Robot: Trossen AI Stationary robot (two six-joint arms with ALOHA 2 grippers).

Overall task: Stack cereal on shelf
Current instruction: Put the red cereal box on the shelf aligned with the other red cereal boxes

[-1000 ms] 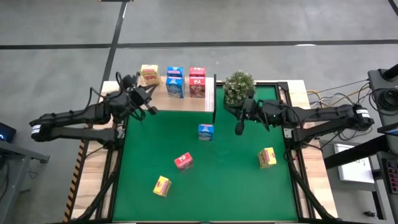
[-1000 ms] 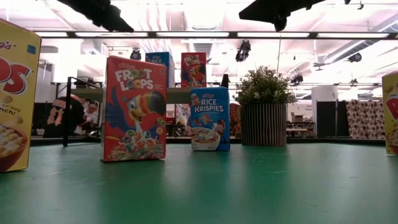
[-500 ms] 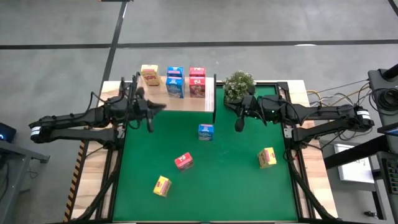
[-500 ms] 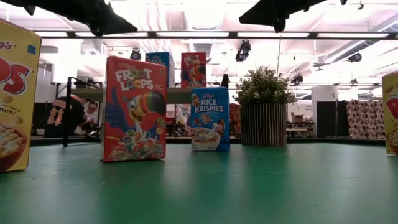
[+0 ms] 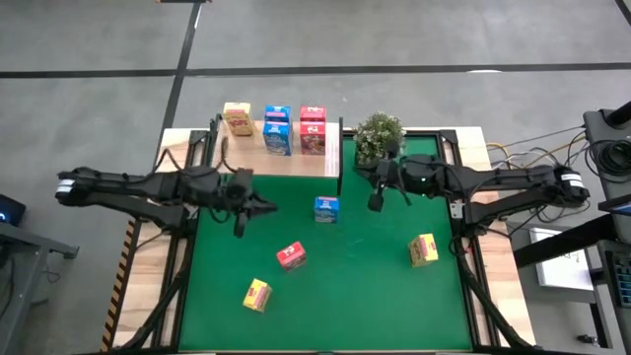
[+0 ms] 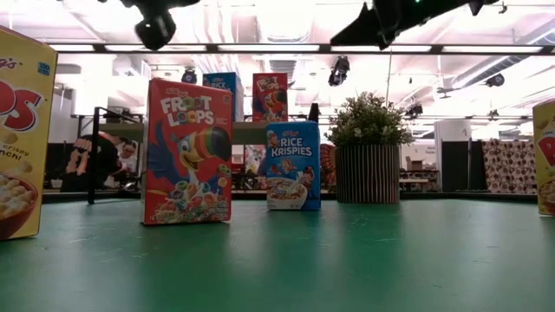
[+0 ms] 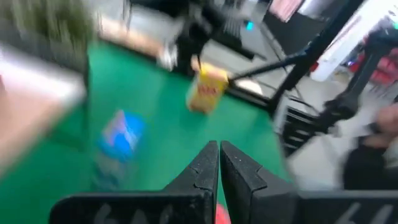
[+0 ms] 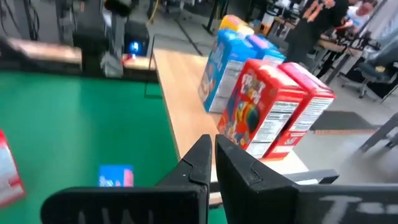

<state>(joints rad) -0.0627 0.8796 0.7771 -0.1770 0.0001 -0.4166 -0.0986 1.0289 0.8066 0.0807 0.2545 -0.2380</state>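
Five cereal boxes stand on the light-wood shelf [image 5: 296,158]: one yellow [image 5: 237,118], two blue [image 5: 277,130] and two red [image 5: 313,128]. On the green mat stand a blue box [image 5: 326,209], a red box [image 5: 291,255] and two yellow ones [image 5: 256,295] [image 5: 424,249]. My left gripper [image 5: 266,207] hovers shut above the mat, left of the blue box [image 7: 121,134]. My right gripper [image 5: 365,176] hovers shut beside the potted plant [image 5: 379,136], pointing toward the shelf boxes [image 8: 273,109]. In the low view both grippers [image 6: 156,30] [image 6: 381,22] hang well above the boxes.
The potted plant [image 6: 368,147] stands at the shelf's right end, close under my right arm. The shelf's black leg [image 5: 340,158] rises between the plant and the boxes. Open mat lies between the loose boxes. A person [image 8: 317,25] stands in the room beyond the table.
My left gripper has swung away from the shelf's yellow box, toward the table's near-right, out over the mat toward the blue box. No box has moved.
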